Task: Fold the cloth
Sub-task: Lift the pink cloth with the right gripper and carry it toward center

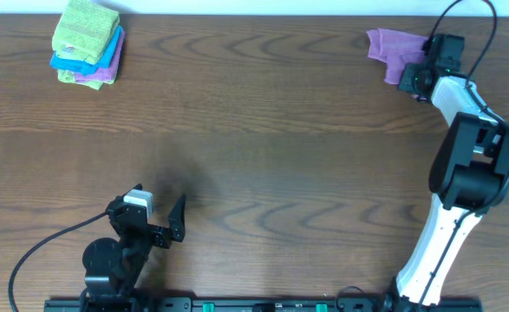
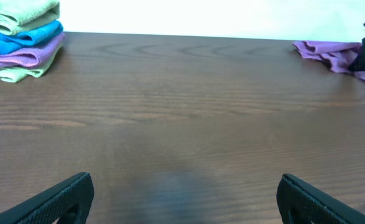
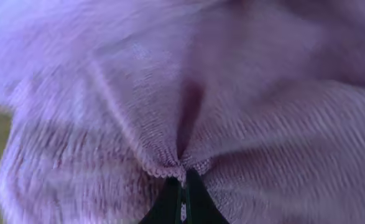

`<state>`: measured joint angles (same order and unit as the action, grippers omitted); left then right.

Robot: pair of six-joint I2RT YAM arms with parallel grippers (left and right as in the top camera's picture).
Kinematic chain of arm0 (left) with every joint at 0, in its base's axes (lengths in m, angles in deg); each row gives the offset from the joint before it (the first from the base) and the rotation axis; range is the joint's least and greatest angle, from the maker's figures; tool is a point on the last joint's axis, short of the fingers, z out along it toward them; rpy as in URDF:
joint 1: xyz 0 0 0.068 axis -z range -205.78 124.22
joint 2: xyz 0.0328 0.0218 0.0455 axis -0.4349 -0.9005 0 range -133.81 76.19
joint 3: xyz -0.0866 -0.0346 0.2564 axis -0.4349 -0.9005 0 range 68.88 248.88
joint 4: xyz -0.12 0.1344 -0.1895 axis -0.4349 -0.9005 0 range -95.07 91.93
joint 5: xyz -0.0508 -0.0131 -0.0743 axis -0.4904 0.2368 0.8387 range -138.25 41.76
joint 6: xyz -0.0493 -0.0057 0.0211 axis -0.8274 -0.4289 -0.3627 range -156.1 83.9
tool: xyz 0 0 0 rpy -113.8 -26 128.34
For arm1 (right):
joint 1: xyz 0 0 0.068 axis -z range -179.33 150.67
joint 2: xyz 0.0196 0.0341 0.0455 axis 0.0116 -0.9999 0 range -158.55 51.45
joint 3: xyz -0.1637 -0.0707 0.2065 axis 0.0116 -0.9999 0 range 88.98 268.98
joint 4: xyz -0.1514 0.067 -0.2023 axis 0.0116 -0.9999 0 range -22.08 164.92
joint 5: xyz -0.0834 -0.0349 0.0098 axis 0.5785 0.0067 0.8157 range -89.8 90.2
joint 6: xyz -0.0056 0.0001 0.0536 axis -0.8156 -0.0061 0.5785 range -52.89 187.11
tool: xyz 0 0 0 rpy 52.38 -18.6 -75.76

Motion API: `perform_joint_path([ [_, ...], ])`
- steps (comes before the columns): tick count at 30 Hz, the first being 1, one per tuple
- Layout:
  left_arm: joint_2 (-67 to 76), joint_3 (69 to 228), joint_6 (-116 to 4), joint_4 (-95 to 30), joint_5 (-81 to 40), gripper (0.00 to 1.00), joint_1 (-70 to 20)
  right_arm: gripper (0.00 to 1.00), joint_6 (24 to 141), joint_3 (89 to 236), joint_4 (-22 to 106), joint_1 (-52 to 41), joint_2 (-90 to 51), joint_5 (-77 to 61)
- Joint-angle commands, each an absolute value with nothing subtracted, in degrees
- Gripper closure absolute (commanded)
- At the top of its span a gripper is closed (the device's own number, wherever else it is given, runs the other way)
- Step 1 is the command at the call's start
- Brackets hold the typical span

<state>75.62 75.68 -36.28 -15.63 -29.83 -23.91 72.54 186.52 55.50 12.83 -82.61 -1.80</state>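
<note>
A dark wood-grain table (image 1: 254, 130) fills the view, with a pale strip beyond its far edge. The cloth (image 1: 389, 48) lies crumpled near the far right corner, a soft lilac heap with no clear corner showing. In the right wrist view its surface is finely ribbed, with a small looped hem. The right gripper (image 3: 182, 182) is clenched on a pinch of it, and the fabric puckers into pleats fanning up from the closed fingertips. The step in hand looks like taking hold so that the heap can be brought into open space and spread. To do that well, the lift should be slow and low, since so limp a cloth will sag and may slip from a thin pinch. Dragging it toward the middle would let the wood's friction pull the wrinkles out. The left gripper (image 1: 159, 206) sits near the front left, well apart, jaws spread wide and empty; it could take a second edge once one shows. A stack of folded cloths (image 1: 88, 42), green over blue over purple, rests at the far left corner and needs no touching.
</note>
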Motion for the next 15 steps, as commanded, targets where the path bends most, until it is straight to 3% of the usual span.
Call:
perform_joint_path([
  [1,75.9,74.4,-36.3,-16.0,-30.3,0.05,-24.3,0.99,75.3,186.3,52.6,8.9,-81.7,-18.1],
  [4,75.9,74.4,-36.3,-16.0,-30.3,0.05,-24.3,0.99,82.5,186.3,51.5,6.7,-79.4,-32.7],
  [9,75.9,74.4,-36.3,-16.0,-30.3,0.05,-24.3,0.99,82.9,186.3,48.5,1.2,-74.2,-53.5],
  [12,75.9,74.4,-36.3,-16.0,-30.3,0.05,-24.3,0.99,78.8,186.3,40.7,-5.5,-67.2,-51.5],
  [15,75.9,74.4,-36.3,-16.0,-30.3,0.05,-24.3,0.99,76.0,186.3,34.3,-11.0,-60.4,-39.3],
])
